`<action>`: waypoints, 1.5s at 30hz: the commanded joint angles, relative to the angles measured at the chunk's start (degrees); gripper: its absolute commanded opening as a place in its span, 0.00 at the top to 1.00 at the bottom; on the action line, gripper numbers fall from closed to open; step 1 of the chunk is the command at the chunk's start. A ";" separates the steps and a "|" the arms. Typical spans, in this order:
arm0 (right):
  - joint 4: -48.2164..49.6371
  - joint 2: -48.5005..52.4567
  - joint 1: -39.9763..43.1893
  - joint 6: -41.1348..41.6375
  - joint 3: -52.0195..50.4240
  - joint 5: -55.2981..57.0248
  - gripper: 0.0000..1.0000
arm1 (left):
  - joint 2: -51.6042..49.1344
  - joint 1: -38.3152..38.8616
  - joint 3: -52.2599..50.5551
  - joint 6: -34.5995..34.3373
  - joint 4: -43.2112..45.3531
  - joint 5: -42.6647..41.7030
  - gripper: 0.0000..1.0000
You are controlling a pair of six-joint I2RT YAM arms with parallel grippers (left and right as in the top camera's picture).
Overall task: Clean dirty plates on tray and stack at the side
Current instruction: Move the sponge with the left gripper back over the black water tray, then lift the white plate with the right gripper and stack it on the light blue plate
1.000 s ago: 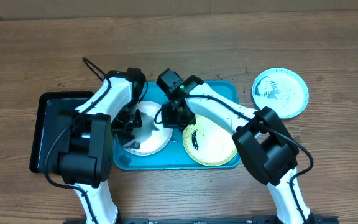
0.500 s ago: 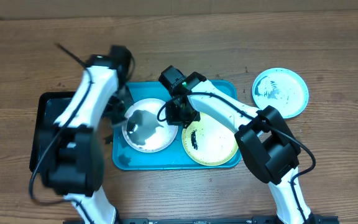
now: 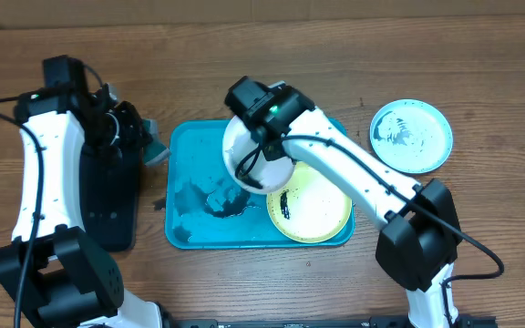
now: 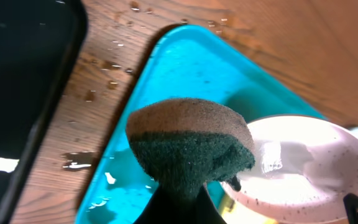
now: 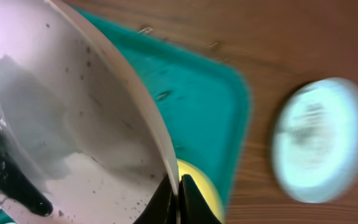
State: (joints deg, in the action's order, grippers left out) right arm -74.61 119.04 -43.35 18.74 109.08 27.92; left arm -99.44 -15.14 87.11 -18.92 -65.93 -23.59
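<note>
Now the right claw [image 5: 178, 190] pinches the rim of the tilted white plate [image 5: 79, 118] above the tray [image 3: 185, 146]; the left claw [image 4: 179, 194], at the tray's ten o'clock, clamps a sponge [image 4: 188, 134].

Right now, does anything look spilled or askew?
Yes. The right claw holds the white plate steeply tilted above the tray, where dark liquid lies pooled. Water drops also dot the table beside the tray's edge.

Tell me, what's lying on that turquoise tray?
The yellow-green plate with dark smears, and dirty water. The tilted white plate and the right arm hide part of the tray floor.
</note>
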 commanded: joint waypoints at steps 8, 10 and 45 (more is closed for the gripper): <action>-2.67 -3.43 -14.64 -5.75 3.56 41.16 0.96 | 0.22 -6.45 0.70 4.48 -0.90 -8.87 0.96; -2.64 -3.43 -17.03 -5.75 3.56 46.29 0.96 | 0.22 -7.19 0.70 4.92 -1.38 -8.85 0.96; 0.04 -3.43 21.75 7.06 3.50 -23.06 0.96 | 0.22 -7.74 0.68 8.26 -2.62 -8.83 0.96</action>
State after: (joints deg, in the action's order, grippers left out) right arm -72.82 118.13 -31.92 23.55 110.96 24.69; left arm -99.44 -22.87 87.11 -12.53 -68.34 -31.16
